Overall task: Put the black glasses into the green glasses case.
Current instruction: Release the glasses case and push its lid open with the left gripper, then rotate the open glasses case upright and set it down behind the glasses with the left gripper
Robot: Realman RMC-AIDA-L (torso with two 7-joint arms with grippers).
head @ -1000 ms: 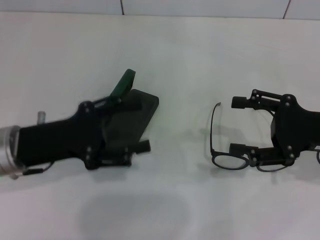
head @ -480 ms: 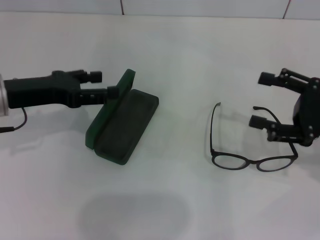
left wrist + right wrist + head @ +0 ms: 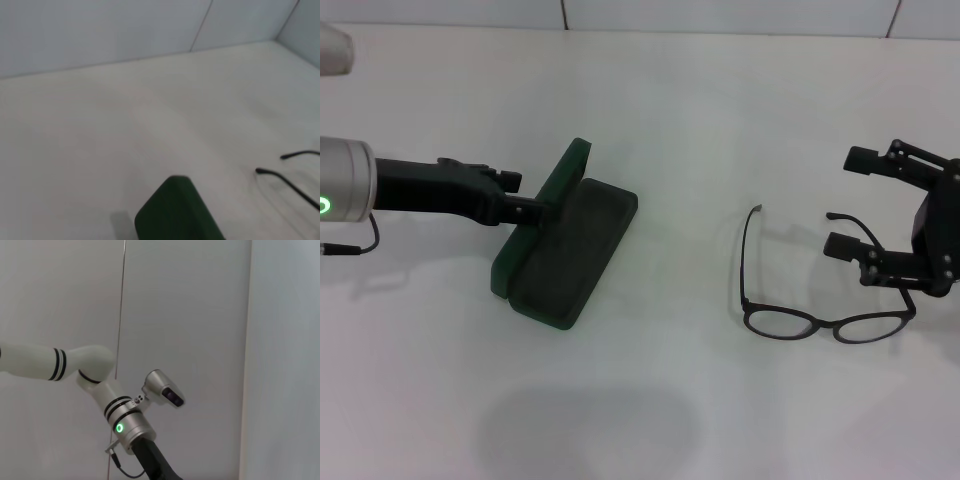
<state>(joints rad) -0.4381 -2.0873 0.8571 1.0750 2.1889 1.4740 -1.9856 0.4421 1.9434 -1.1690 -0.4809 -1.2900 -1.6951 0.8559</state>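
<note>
The green glasses case (image 3: 570, 255) lies open at the left middle of the white table, its lid (image 3: 555, 185) standing up along the left side. My left gripper (image 3: 527, 192) is just left of the lid, open, with its lower fingertip (image 3: 546, 205) against the lid. A corner of the lid also shows in the left wrist view (image 3: 175, 210). The black glasses (image 3: 820, 322) lie unfolded on the table at the right, lenses toward me. My right gripper (image 3: 850, 200) is open and empty over the glasses' right temple arm (image 3: 848, 220). The temple arms also show in the left wrist view (image 3: 290, 186).
The white table (image 3: 670, 120) runs back to a tiled wall (image 3: 720, 12). The right wrist view shows only my left arm (image 3: 122, 427) against a pale wall.
My left gripper has drawn back from over the case to its left side, leaving the lid standing open. My right gripper has pulled back to the right, still over the glasses' right temple arm.
</note>
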